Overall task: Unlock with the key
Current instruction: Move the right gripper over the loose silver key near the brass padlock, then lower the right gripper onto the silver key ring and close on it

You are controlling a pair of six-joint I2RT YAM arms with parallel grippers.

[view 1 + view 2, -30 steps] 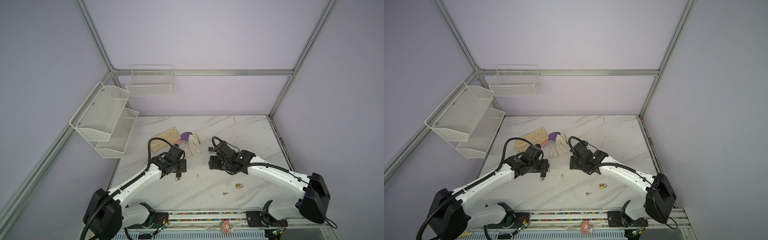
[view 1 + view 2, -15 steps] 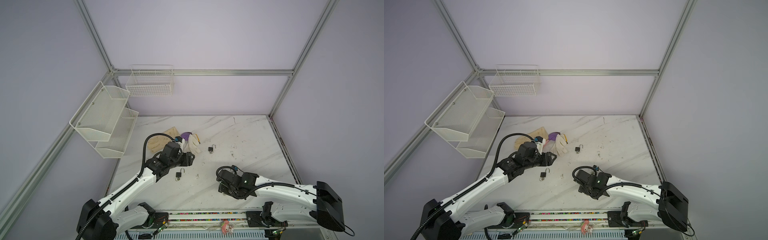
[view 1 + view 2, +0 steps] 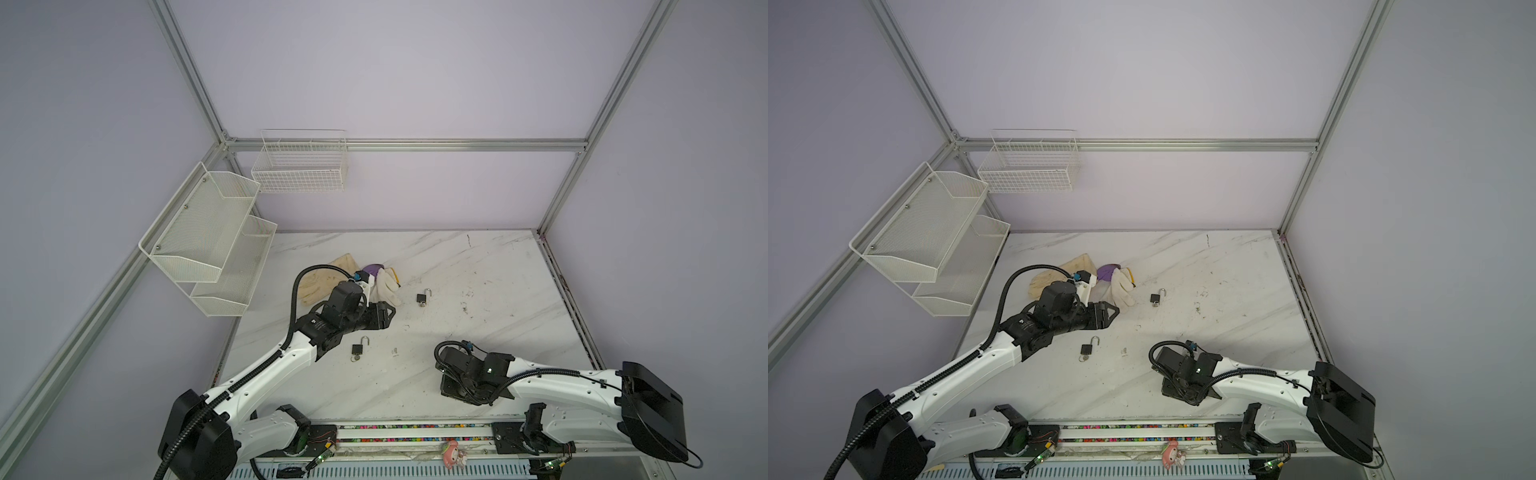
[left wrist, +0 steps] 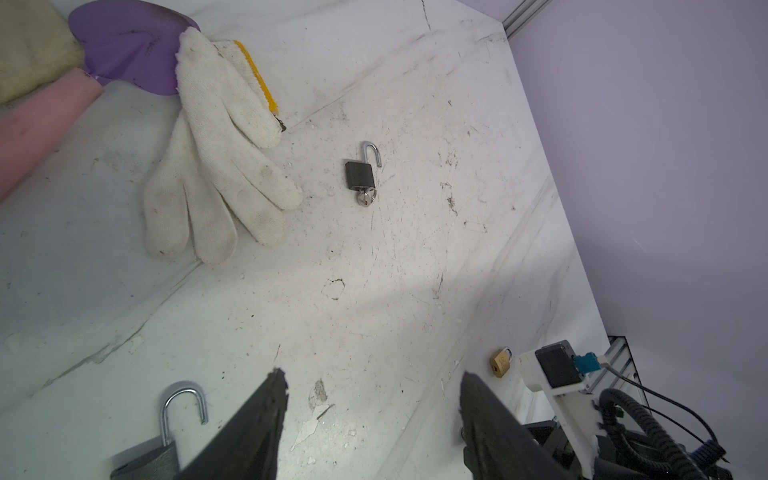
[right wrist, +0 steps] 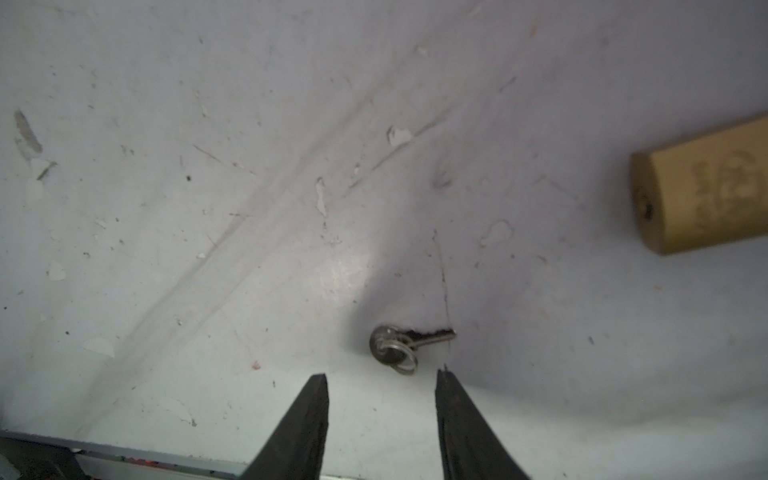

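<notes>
Ahead of my left hand (image 4: pixel 374 378), a white glove (image 4: pixel 216 166) lies flat on the marble surface (image 4: pixel 415 270), its cuff overlapping a purple sheet (image 4: pixel 124 54).

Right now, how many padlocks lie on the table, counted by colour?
Black: 2, the far padlock and the near padlock, both with the shackle open.
Brass: 1, the brass padlock beside the right arm.
Total: 3

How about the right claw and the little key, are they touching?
Apart. The right wrist view shows bare table between the key and the open fingertips of the right gripper.
</notes>
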